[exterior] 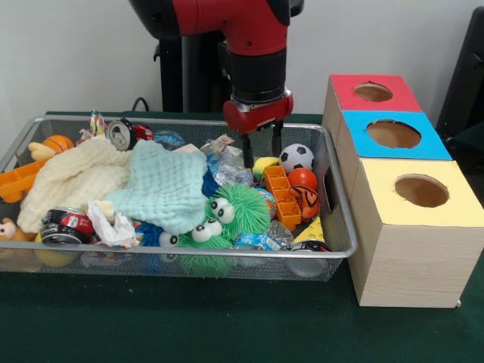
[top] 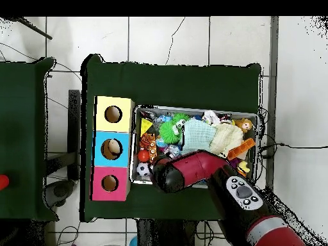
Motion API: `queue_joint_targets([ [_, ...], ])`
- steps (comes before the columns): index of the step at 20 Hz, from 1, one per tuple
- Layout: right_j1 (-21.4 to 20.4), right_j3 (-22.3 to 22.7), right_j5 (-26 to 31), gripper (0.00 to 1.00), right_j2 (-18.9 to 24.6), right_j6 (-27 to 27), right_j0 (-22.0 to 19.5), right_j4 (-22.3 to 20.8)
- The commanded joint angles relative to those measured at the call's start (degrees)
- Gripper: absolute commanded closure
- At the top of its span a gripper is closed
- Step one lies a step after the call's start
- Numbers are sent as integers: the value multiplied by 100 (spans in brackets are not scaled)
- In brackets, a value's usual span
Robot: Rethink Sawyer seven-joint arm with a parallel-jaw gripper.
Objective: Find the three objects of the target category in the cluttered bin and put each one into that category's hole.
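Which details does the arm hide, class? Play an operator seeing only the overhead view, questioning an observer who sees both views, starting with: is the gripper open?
Observer: Yes. The gripper hangs open and empty, its tips down inside the wire bin.
Operator: What sits at its tips?
Observer: A yellow-green ball, just beside the soccer ball.
Operator: And on the other side?
Observer: Crumpled clear wrapping, against the pale green cloth.

Three holed boxes (exterior: 401, 189), one wire bin (exterior: 333, 227), two cloths (exterior: 162, 185), two green fuzzy toys (exterior: 231, 212).
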Motion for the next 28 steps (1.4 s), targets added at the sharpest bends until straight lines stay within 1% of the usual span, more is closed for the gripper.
queue_joint_targets([
  [1, 186, 153, -206, 0, 234, -507, -520, -575],
  [4, 164, 214, -164, 0, 331, -600, -686, -622],
  [7, 151, 236, -138, 0, 388, -604, -763, -685],
  [10, 214, 164, -170, 0, 332, -494, -685, -788],
  [13, 361, 14, -363, 0, 144, -231, -465, -994],
  [19, 351, -56, -441, 0, -10, 81, -218, -1126],
  [26, 223, 29, -288, 0, 100, -7, -277, -975],
  [28, 269, -12, -316, 0, 81, 5, -267, -996],
])
